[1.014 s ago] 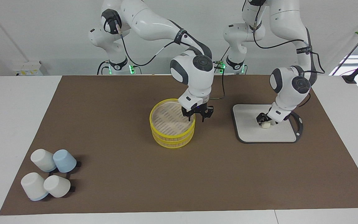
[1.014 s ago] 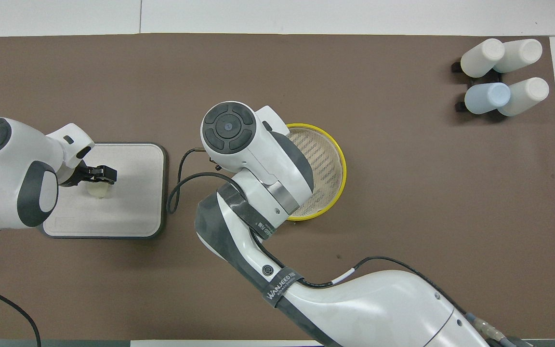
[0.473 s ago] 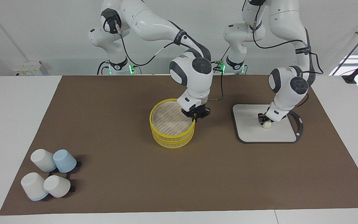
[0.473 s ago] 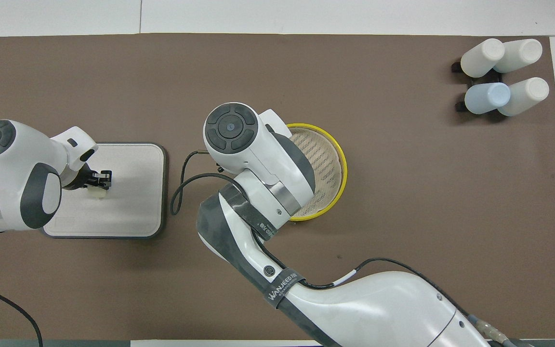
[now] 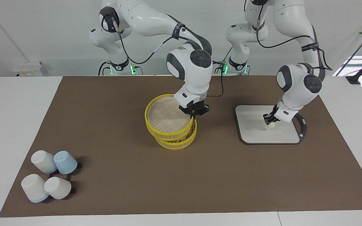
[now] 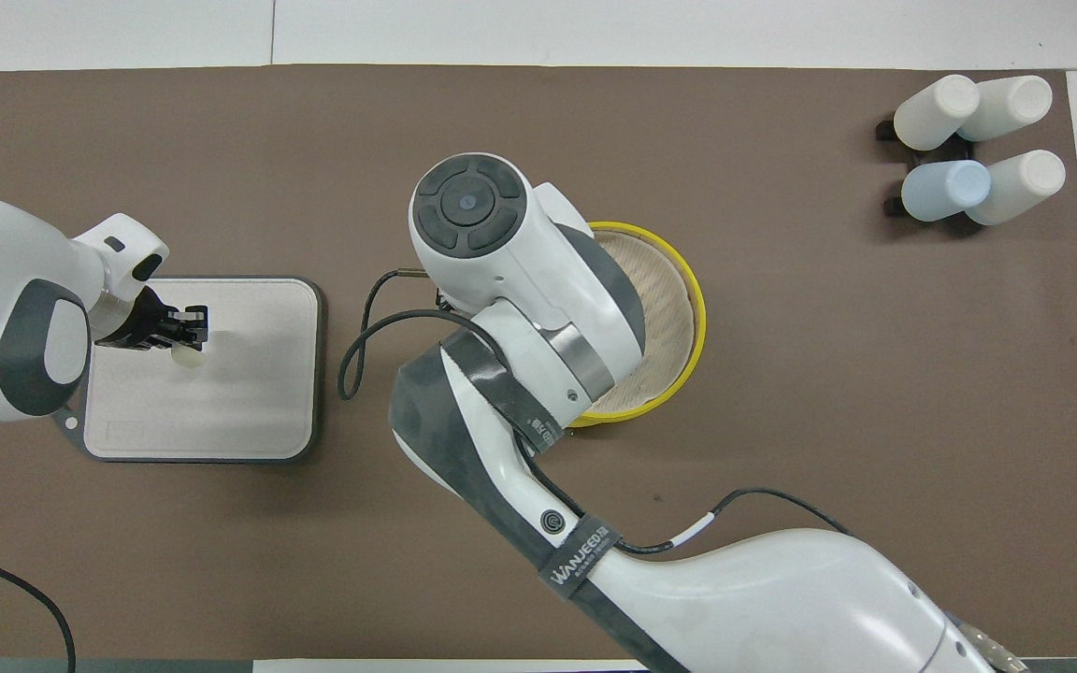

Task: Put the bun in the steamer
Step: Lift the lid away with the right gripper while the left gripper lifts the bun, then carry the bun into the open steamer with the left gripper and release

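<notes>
The right gripper (image 5: 194, 113) is clamped on the rim of the steamer's lid, holding it raised and tilted, slid partly off the basket toward the right arm's end of the table. A pinch on one edge looks like a weak hold to me: the lid could swing, slip out, or knock the basket as it goes.

Over at the grey board (image 5: 251, 133), the left gripper (image 5: 269, 120) is shut on the bun (image 5: 272, 124), which seems just clear of the board, though I cannot tell for sure. The bun is a small cream-white lump, rounded and soft-looking, with only its lower end showing below the fingers. Something that doughy could squash under a hard squeeze or stick to a finger on release. The carry to the steamer passes close to the right arm, so the two could bump.

Four cups (image 5: 50, 179) stand well apart, toward the right arm's end.
</notes>
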{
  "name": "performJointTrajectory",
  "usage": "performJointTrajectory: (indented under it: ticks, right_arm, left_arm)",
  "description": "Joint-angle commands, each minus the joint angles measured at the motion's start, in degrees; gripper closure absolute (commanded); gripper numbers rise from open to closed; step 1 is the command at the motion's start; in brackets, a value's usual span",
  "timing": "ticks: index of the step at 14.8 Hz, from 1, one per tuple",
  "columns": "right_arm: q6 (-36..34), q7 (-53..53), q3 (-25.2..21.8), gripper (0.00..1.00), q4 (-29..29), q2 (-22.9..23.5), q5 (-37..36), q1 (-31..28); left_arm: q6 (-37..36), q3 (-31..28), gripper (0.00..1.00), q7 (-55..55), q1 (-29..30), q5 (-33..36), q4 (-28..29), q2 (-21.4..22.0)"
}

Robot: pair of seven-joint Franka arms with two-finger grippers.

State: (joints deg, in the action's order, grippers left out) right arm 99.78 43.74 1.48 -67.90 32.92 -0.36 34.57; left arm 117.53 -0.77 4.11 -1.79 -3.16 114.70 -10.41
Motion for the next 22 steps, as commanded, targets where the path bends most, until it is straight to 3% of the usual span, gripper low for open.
performJointTrajectory:
  ticks: [1, 7, 9, 11, 16, 22]
  right_arm:
    - [-2.7, -5.3, 0.5, 1.0, 0.7, -4.8, 0.2, -6.3]
    - [-4.9, -21.5, 0.1, 1.0, 0.0, -7.1, -3.8, -19.0]
    - [-5.2, -21.8, 0.1, 1.0, 0.0, -7.0, -3.4, -21.6]
    - [-5.3, -22.9, 0.1, 1.0, -0.2, -7.0, -3.9, -24.3]
    - [-4.5, -27.8, 0.4, 1.0, -0.7, -7.0, -2.8, -29.6]
    - [-4.2, -30.2, 0.4, 1.0, -3.5, -7.9, -0.7, -32.2]
  left_arm:
    - [-7.1, -0.4, 0.85, 7.6, -4.7, -1.5, -7.7, -1.5]
    - [-16.9, -0.5, 0.82, 28.9, -18.9, -7.7, -26.5, -9.7]
    - [-19.2, -0.4, 0.82, 38.3, -25.0, -8.2, -37.9, -18.4]
    - [-17.8, -0.8, 0.79, 43.3, -30.3, -8.0, -43.8, -24.4]
    - [-11.6, -0.5, 0.78, 48.5, -37.2, -7.8, -43.3, -26.1]
    - [-9.6, -0.6, 0.76, 49.1, -38.6, -6.9, -39.8, -26.0]
